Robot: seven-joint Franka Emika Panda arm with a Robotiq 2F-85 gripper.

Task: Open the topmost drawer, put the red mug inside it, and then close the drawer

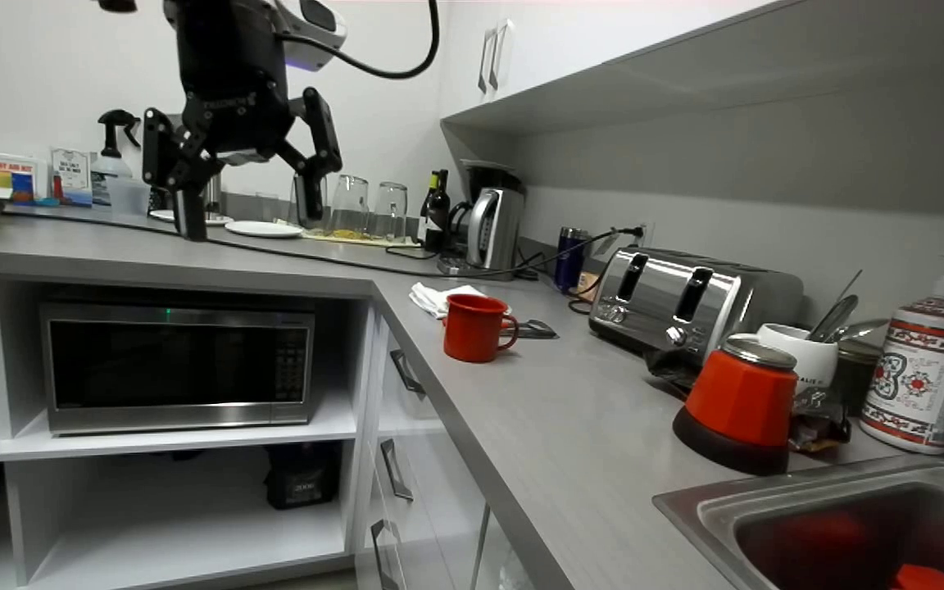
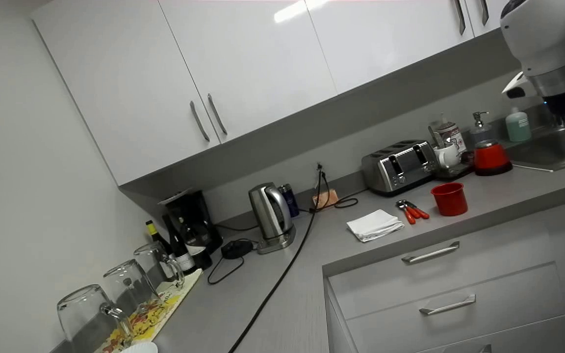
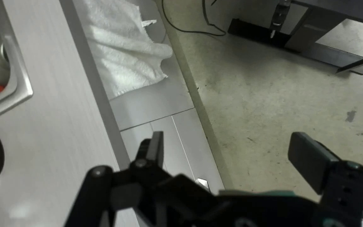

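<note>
The red mug (image 1: 474, 329) stands upright on the grey counter, near its front edge, in both exterior views (image 2: 450, 199). Its side handle shows in an exterior view. The topmost drawer (image 2: 390, 282) is shut just under the counter edge. Its metal bar handle (image 2: 431, 254) also shows in an exterior view (image 1: 406, 373). My gripper (image 1: 248, 207) is open and empty, raised above counter height. In the wrist view the fingers (image 3: 227, 148) are wide apart, over the cabinet fronts and floor, and the mug is out of view. In an exterior view the fingertips are cut off or too dark to see.
A folded white cloth (image 2: 374, 225) and red-handled tool (image 2: 411, 211) lie beside the mug. A toaster (image 1: 693, 299), red-orange vessel (image 1: 741, 401) and sink (image 1: 701, 512) line the counter. A black cable (image 2: 282, 279) crosses it. A white towel (image 3: 128, 53) hangs on a cabinet front.
</note>
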